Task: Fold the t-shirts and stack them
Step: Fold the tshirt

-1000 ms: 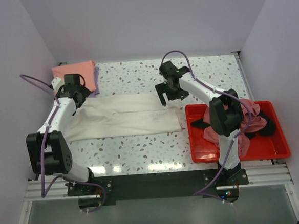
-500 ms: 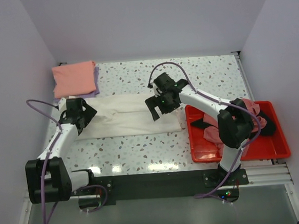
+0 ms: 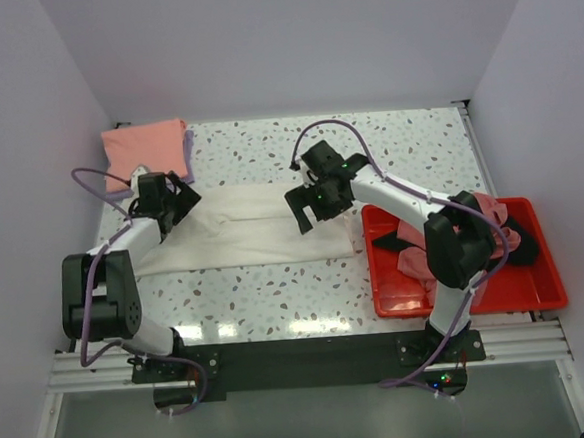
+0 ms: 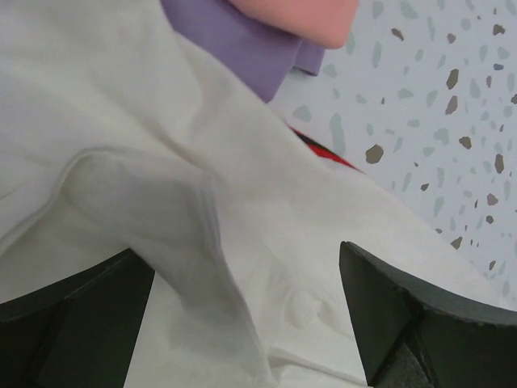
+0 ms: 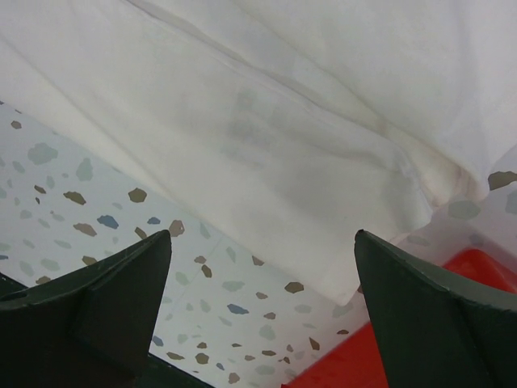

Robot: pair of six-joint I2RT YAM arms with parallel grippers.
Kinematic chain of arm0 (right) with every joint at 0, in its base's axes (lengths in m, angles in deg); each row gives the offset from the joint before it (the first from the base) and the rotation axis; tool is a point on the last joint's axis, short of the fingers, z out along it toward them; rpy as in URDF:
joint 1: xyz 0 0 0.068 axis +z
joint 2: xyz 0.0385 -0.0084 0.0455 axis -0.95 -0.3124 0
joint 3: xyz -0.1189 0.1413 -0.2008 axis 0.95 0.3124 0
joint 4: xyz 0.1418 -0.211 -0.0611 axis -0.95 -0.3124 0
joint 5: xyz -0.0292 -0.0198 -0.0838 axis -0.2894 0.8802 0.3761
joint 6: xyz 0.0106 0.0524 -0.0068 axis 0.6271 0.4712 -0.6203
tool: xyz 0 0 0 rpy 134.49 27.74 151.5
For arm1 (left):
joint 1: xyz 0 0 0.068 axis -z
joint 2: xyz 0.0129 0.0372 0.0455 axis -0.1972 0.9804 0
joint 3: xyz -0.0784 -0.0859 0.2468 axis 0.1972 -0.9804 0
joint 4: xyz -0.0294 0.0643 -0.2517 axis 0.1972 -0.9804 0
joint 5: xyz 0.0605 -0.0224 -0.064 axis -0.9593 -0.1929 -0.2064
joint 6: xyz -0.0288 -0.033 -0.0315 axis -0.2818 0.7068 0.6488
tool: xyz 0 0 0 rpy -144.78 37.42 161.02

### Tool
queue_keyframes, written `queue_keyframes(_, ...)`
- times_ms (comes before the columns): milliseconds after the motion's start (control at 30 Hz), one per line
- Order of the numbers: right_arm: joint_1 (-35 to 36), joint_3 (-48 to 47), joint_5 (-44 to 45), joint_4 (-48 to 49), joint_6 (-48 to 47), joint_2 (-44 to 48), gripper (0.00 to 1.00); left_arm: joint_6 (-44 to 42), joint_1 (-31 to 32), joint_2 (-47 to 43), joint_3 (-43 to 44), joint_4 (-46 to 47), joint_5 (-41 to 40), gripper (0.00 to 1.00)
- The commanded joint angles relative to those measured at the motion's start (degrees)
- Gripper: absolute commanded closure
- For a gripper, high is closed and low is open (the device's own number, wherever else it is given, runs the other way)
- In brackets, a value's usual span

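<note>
Between the wide-spread fingers of both arms, the cream shirt (image 3: 253, 237) lies flat on the speckled table (image 3: 408, 151) as a long band. Its sides appear to be turned in, but the crosswise folds are not yet made. The left gripper (image 3: 171, 202) hangs over one end of the band, a sleeve seam running beneath its open fingers (image 4: 73, 323). The right gripper (image 3: 307, 213) hangs over the other end, its fingers (image 5: 89, 307) equally wide and the hem corner just under them. Neither holds any cloth. Beyond the left fingers, a folded pink shirt (image 3: 145, 149) sits on a lavender shirt (image 4: 242, 40), which looks like two pieces finished and stacked. Off to the side of the right fingers, the red tray (image 3: 459, 308) holds a crumpled rose shirt (image 3: 415, 260) and a black shirt (image 3: 520, 248), both apparently waiting their turn. The tray's corner sits just beside the hem and may crowd the right arm's next fold.
</note>
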Motion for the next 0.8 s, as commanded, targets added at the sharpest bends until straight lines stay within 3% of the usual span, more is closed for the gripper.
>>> queue_keyframes(0, -0.13, -0.71, 0.7, 0.71, -0.76, -0.45, 0.01, -3.77, 1.14, 2.33, 5.11, 5.5, 0.53, 0.0)
queue_keyframes(300, -0.04, -1.6, 1.94, 0.18, -1.11, -1.33, 0.01, -5.71, 2.81, 9.28, 11.01, 4.27, 2.11, 0.0)
queue_keyframes(600, -0.13, -2.65, 2.99, 1.06, -1.02, -1.34, 0.01, -12.38, 5.44, 6.39, 13.82, 5.85, 1.32, 0.0)
queue_keyframes(767, -0.04, -3.79, 3.61, 1.32, -0.41, -1.34, 0.01, -13.18, 6.59, 3.4, 14.97, 1.46, -3.23, 0.0)
